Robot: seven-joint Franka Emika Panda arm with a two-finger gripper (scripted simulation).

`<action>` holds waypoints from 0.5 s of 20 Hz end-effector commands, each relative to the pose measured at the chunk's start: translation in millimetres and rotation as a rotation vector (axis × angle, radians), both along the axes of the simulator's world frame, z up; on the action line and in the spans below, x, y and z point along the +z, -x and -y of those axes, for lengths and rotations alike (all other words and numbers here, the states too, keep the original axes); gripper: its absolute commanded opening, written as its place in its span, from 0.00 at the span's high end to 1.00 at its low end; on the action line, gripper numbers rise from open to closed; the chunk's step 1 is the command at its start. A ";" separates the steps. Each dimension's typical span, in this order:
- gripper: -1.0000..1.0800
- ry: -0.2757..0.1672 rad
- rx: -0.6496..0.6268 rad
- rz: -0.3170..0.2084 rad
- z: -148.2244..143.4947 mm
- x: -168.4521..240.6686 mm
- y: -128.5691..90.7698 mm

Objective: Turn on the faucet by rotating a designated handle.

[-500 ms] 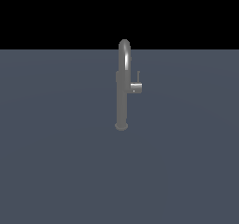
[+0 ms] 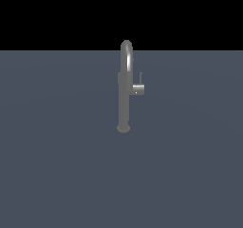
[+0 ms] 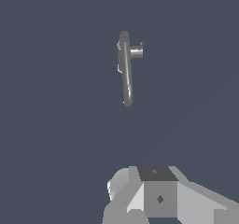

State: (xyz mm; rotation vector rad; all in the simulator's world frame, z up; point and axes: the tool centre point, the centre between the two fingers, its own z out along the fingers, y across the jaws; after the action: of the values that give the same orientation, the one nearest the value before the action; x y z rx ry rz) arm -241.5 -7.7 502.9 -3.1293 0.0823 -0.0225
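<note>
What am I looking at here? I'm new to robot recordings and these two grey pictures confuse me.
Both are simulator renders of one moment. The exterior view, from a camera off the arm, shows a tall grey faucet standing on a flat grey surface, with a small handle on the side of its column, its thin lever pointing up. No robot arm appears there. The wrist view comes from a camera on the robot's arm, looking down at the same faucet and handle. The pale blocky shape at that picture's edge is part of the gripper; its fingertips are out of view, so nothing shows it holding anything.
</note>
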 end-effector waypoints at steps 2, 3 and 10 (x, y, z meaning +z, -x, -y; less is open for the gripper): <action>1.00 -0.022 -0.021 -0.022 0.0 -1.3 -8.1; 1.00 -0.030 -0.029 -0.030 0.0 -1.8 -11.1; 1.00 -0.110 -0.106 -0.110 1.3 -7.5 -40.0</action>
State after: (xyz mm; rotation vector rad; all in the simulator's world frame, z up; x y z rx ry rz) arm -208.7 -8.5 497.2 -3.0332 0.2143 0.1179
